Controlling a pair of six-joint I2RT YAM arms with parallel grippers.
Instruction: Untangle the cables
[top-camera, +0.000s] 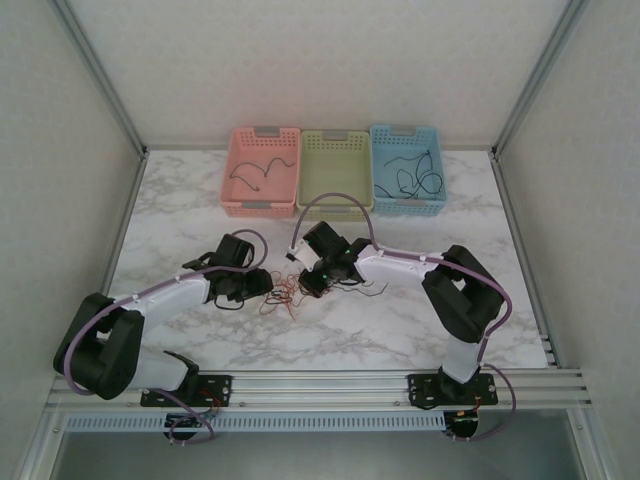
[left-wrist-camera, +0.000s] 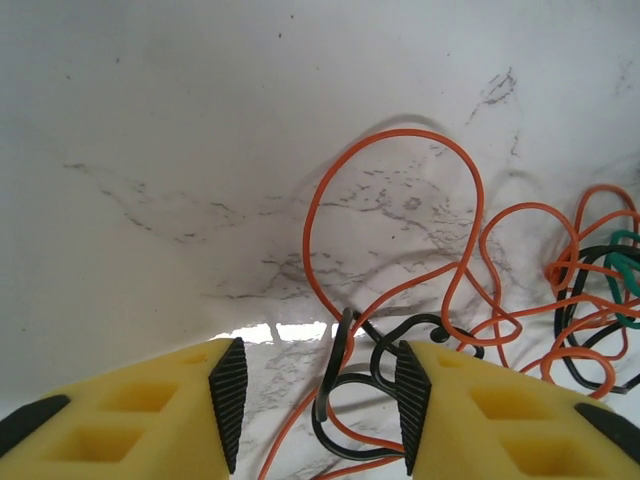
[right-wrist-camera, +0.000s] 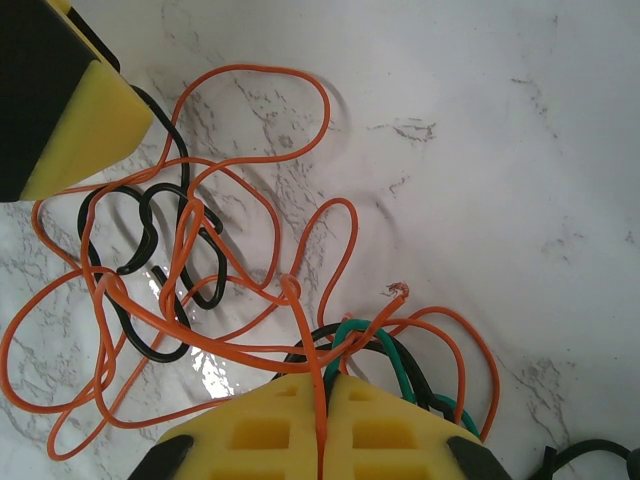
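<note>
right gripper (right-wrist-camera: 322, 388) clamps the orange cable (right-wrist-camera: 255, 70), left gripper (left-wrist-camera: 318, 400) gapes around the black cable (left-wrist-camera: 346, 335); pulling could tighten knots.

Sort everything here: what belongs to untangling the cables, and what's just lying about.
Job: tangle of thin orange, black and green wires; left pincer, open over it; right pincer, shut on it.
Lying about: pink plastic basket, green plastic basket, blue plastic basket, well behind the tangle.

Tangle of orange cables (right-wrist-camera: 265, 68), black cable (right-wrist-camera: 148, 355) & green cable (right-wrist-camera: 385, 340), loosely looped, flat on marble counter (right-wrist-camera: 500, 150).
</note>
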